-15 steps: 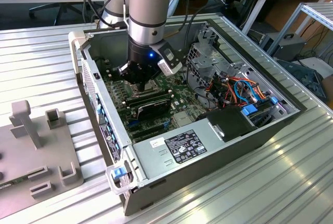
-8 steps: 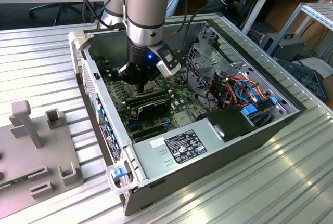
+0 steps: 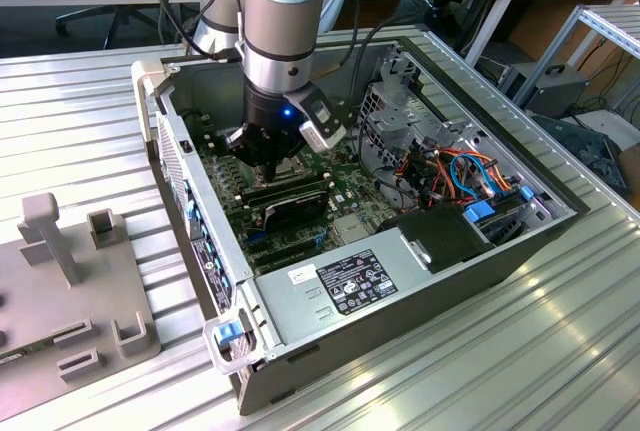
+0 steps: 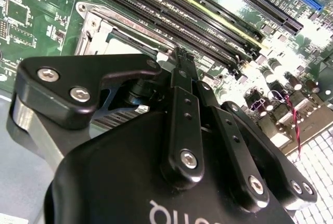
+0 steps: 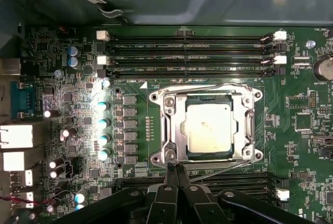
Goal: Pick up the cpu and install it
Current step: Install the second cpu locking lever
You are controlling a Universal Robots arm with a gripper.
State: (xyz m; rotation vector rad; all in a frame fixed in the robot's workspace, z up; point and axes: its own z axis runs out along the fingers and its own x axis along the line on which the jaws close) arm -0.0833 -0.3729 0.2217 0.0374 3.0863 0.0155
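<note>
CPU, the small flat square chip with its dull silver-grey metal top, lies seated in the silver metal socket frame on the green motherboard, in the first wrist view. My black two-fingered pincer hangs just beside the socket frame's edge, its fingertips pressed together with nothing between them. The chip is near those tips but apart from them; I am not touching it.

Going left to right across the exterior view: a grey plastic fixture block with upright posts sits on the ribbed aluminium table at the exterior view's left, well apart from the work. Next comes the open grey computer case, lying on its side. My arm reaches down into it from above, and my pincer hovers low over the board, beside the long black memory sticks. Farther toward the exterior view's right sit the grey power supply box along the case's near wall, then a bundle of orange and blue cables.

In the second wrist view, my closed black fingers point at the board between the socket frame and the rows of black memory slots; a pale corner of the chip shows inside the frame, just beyond my knuckle.
</note>
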